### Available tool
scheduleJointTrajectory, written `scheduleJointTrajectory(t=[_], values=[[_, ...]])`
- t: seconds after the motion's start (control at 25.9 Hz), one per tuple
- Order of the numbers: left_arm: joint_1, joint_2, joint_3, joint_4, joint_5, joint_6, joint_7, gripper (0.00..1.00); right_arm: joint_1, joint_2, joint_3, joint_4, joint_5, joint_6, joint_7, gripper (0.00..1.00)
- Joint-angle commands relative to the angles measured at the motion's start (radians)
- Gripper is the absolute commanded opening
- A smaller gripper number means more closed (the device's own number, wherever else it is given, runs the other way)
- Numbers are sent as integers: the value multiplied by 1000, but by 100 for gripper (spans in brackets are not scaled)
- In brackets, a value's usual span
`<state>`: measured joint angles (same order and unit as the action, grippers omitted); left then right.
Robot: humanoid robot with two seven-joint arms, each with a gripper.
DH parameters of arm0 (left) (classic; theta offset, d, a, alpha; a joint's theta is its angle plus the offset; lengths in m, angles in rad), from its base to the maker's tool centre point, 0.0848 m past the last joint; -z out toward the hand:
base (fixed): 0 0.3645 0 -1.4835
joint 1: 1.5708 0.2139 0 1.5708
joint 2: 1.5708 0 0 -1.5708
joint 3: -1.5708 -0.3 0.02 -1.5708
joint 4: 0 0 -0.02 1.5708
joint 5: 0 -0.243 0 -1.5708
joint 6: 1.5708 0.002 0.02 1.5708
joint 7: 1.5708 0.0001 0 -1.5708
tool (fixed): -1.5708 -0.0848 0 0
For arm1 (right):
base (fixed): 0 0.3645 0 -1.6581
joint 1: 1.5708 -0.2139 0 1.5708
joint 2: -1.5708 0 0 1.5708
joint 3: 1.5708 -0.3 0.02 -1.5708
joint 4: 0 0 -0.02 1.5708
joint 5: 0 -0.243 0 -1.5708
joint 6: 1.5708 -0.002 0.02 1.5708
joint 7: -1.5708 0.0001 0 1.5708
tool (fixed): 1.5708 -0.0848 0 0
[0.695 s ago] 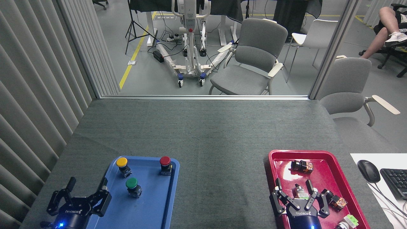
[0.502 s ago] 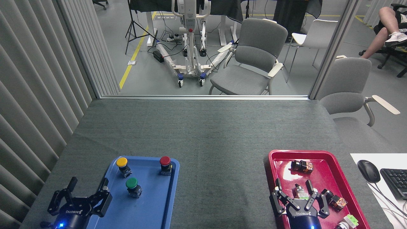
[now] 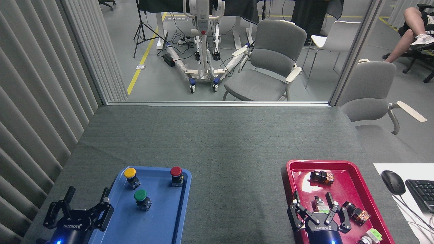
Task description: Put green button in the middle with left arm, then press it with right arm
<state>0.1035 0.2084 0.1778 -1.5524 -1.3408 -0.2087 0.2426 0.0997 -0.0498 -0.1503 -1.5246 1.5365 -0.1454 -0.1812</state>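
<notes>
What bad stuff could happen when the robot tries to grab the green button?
The green button stands close to the yellow button and red button in the blue tray, so the open left gripper might bump one over. The round cap could also slip from the fingers. The right gripper hangs over small parts in the red tray and could knock them.

red tray (image 3: 369,203); mouse (image 3: 393,182); keyboard (image 3: 422,194)
</notes>
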Motion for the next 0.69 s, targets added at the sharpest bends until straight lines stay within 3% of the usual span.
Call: scheduleJointTrajectory(t=[0.0, 0.66], values=[[1, 5, -5, 8, 0, -4, 0, 100, 0, -1, 0, 0, 0, 0, 0, 100], [1, 5, -34, 2, 0, 0, -32, 100, -28, 7, 3, 23, 10, 46, 26, 100]])
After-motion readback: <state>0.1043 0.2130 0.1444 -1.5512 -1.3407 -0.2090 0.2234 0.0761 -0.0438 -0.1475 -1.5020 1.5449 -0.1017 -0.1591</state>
